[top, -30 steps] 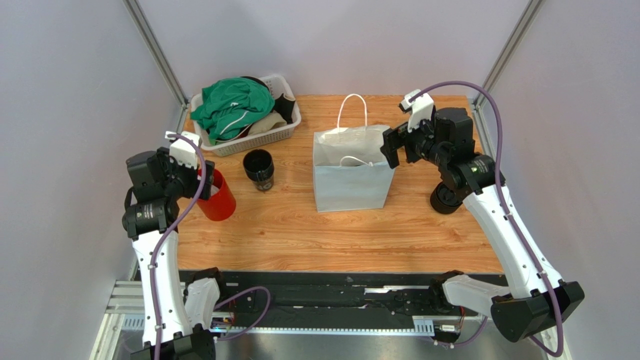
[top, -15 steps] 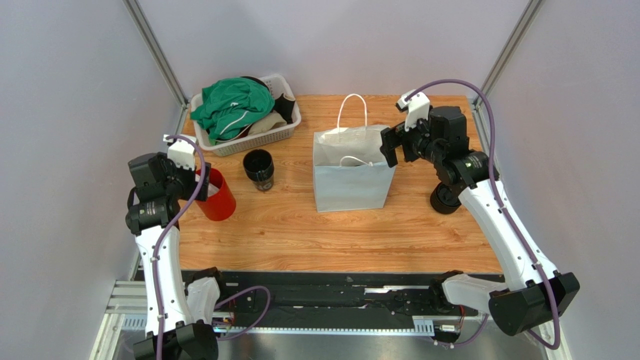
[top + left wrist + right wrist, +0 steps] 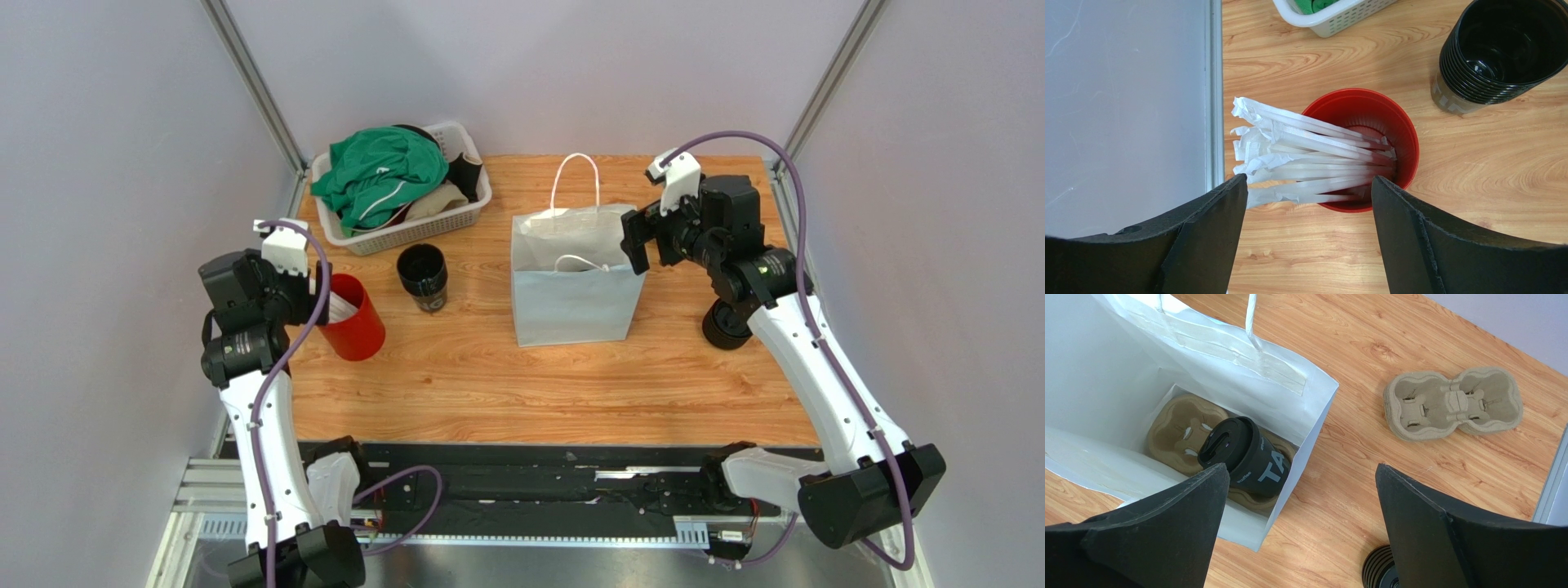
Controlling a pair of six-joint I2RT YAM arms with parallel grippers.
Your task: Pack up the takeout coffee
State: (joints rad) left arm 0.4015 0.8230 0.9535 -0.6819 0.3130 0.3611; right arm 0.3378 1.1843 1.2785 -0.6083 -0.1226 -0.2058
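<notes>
Takeout coffee [image 3: 1247, 456] is sitting tilted in the carrier [image 3: 1177, 425] inside the white bag [image 3: 1229, 355]. The right gripper [image 3: 1300, 471] is hovering spread above, the left gripper [image 3: 1309, 180] spread over the red cup [image 3: 1407, 147]. Nudging the bag risks spilling it.

place: robot lab cell | evidence: plain grey panel walls [image 3: 98, 147], aluminium frame posts [image 3: 252, 80], wooden table [image 3: 491, 380]
</notes>
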